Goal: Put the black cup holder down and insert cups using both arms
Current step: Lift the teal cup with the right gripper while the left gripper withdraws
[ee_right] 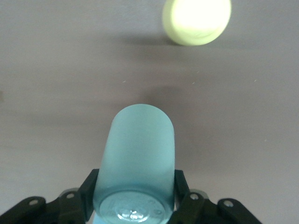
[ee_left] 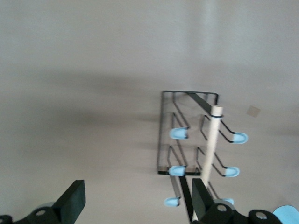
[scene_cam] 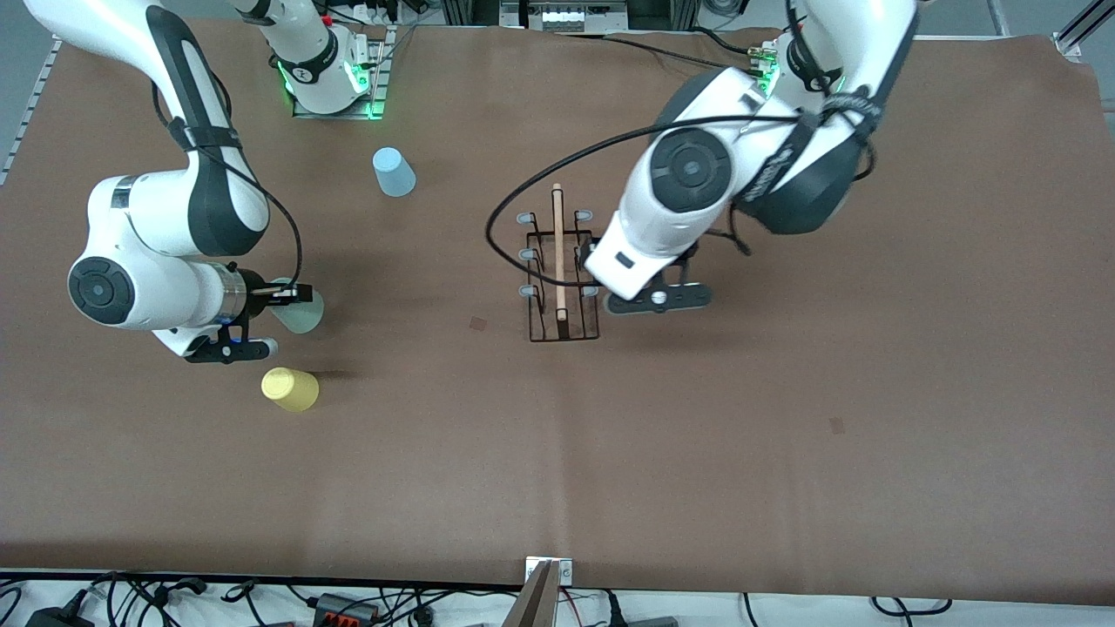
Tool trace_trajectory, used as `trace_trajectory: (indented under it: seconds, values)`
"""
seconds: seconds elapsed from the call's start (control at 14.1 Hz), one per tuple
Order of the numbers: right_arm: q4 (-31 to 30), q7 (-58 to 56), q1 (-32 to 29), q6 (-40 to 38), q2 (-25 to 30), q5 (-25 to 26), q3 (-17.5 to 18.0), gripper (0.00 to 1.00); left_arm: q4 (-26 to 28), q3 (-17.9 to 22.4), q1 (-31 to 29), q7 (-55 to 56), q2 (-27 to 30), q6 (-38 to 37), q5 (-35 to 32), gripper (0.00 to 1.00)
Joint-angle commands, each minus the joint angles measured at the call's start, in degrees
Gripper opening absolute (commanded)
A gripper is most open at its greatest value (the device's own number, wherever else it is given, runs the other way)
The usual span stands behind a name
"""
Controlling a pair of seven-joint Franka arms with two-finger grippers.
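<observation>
Rack pegs lie sideways from the right gripper [ee_right: 135, 198], fingers clamped on the pale green cup [ee_right: 138, 158]; left gripper [ee_left: 135, 205], fingers apart, hangs beside the black cup holder [scene_cam: 562, 279].

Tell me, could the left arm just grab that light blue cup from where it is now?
Probably not easily. The left gripper hangs open beside the black cup holder, which stands between it and the light blue cup at the right arm's end. The right gripper, shut on the pale green cup, is closer.

upright black wire cup holder [scene_cam: 562, 274] mid-table; pale green cup [scene_cam: 300, 312], yellow cup [scene_cam: 290, 389], blue cup [scene_cam: 394, 171] apart
</observation>
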State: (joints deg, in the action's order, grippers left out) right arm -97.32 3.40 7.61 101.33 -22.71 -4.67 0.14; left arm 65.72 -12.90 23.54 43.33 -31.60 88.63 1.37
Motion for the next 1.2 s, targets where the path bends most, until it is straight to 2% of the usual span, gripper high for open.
trace_trajectory:
  seconds: [0.0, 0.21, 0.35, 0.5, 0.64, 1.13]
  values:
    - [5.46, 5.72, 3.98, -6.83, 0.65, -2.01, 1.97, 0.23, 1.16, -0.54, -4.87, -1.23, 4.25, -3.02, -3.03, 1.0]
    - [8.01, 12.21, 11.26, -7.55, 0.65, -3.59, 3.03, 0.23, 0.99, -0.9, -12.7, -8.41, 9.95, -4.42, -2.51, 1.0]
    - [9.34, 16.53, 15.66, -7.47, 0.56, -5.34, 3.03, 0.23, 1.42, -0.55, -15.79, -10.28, 12.86, -6.18, -3.03, 1.0]
    - [9.87, 18.74, 17.96, -7.47, 0.39, -10.86, 3.03, 0.23, 1.6, -0.37, -17.11, -10.64, 12.96, -7.33, -3.04, 1.0]
    - [9.87, 18.75, 20.42, -6.94, 0.13, -13.69, 3.03, 0.23, 1.6, -0.72, -17.04, -11.69, 12.79, -7.33, -2.68, 1.0]
    - [9.96, 19.36, 26.66, -3.34, -4.18, -15.72, 2.94, 0.23, 1.69, -0.28, -18.43, -17.58, 13.14, -11.2, -3.04, 1.0]
